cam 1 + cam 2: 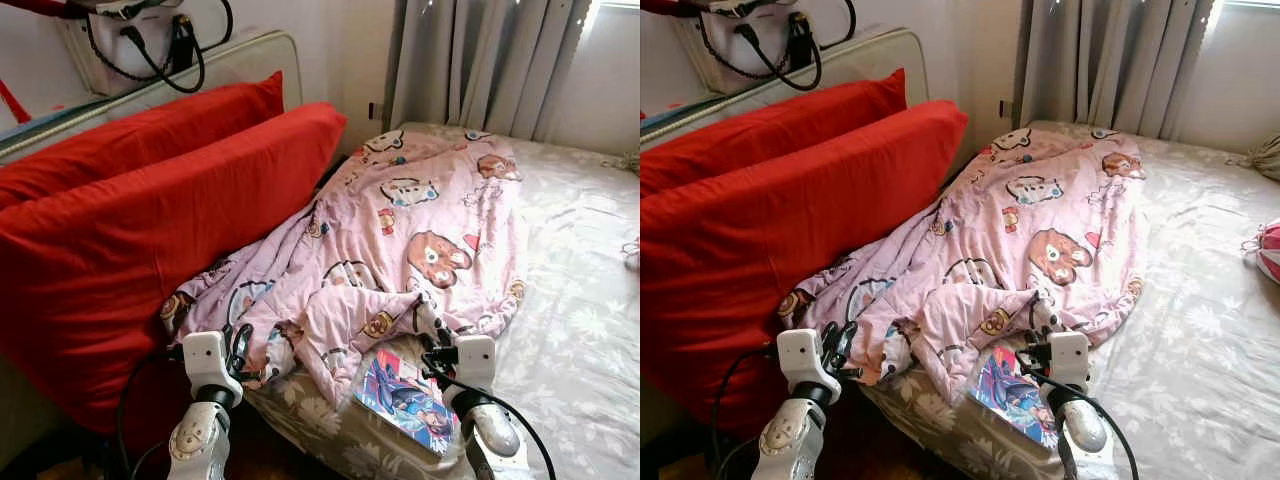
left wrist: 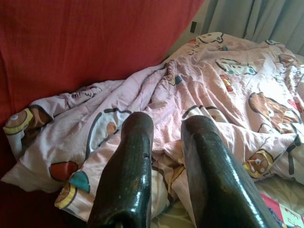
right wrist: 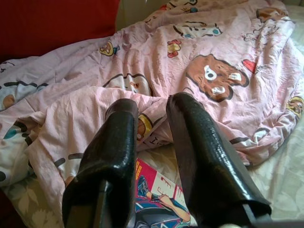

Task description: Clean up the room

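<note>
The pink blanket (image 1: 400, 240) lies bunched on the bed (image 1: 580, 300). The left gripper (image 2: 166, 142) and right gripper (image 3: 152, 128) reach to its near edge, fingers apart, empty. Next they should pinch the edge and pull it flat.

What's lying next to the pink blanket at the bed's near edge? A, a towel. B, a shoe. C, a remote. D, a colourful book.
D: a colourful book with cartoon art lies on the bed, just clear of the blanket, below the right gripper.
</note>
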Controlling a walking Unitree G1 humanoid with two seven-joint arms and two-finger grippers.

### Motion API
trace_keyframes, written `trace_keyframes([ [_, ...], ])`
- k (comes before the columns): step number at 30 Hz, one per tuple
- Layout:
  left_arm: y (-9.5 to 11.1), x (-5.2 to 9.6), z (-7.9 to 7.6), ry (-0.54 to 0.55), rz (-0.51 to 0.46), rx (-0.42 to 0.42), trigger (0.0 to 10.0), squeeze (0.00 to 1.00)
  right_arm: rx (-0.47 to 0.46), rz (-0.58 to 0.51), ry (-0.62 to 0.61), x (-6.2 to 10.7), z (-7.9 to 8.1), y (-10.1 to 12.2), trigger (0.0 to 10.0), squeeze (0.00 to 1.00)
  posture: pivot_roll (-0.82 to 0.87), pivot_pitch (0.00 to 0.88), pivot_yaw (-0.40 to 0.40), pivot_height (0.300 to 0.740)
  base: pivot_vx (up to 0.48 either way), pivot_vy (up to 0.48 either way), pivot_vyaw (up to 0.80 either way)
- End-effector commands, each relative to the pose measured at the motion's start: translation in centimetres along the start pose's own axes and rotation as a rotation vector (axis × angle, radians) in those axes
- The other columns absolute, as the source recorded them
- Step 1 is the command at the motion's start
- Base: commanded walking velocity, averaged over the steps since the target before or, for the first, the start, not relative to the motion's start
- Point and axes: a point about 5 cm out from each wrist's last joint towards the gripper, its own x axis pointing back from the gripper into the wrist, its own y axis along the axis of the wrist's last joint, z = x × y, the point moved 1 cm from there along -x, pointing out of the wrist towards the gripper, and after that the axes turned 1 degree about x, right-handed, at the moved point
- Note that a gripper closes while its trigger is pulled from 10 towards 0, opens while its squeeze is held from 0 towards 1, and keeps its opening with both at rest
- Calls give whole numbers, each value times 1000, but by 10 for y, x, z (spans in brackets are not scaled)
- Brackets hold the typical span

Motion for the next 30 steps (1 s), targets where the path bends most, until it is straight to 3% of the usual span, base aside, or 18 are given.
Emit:
trace_keyframes([
  [1, 1, 1, 2, 13, 2, 0, 10000, 0, -10, -25, 6, -2, 0, 5, 10000, 0, -50, 0, 51, 681, 0, 0, 0],
  [8, 1, 3, 2, 19, 4, 2, 10000, 0, -7, -18, 8, -3, 0, 5, 10000, 0, -46, 0, 45, 681, 0, 0, 0],
  [13, 2, 3, 3, 22, 5, 3, 10000, 0, -2, 48, 16, -4, 4, -3, 10000, 0, -44, 0, 45, 671, 0, 0, 0],
  [18, 0, 3, 3, 19, 20, -3, 10000, 0, -20, -8, 22, -6, 5, 6, 10000, 0, -45, 0, 44, 661, 0, 0, 0],
  [30, -2, 3, 3, 14, 39, 0, 10000, 0, -18, 10, 29, -6, 5, 3, 10000, 0, -43, 0, 44, 661, 0, 0, 0],
])
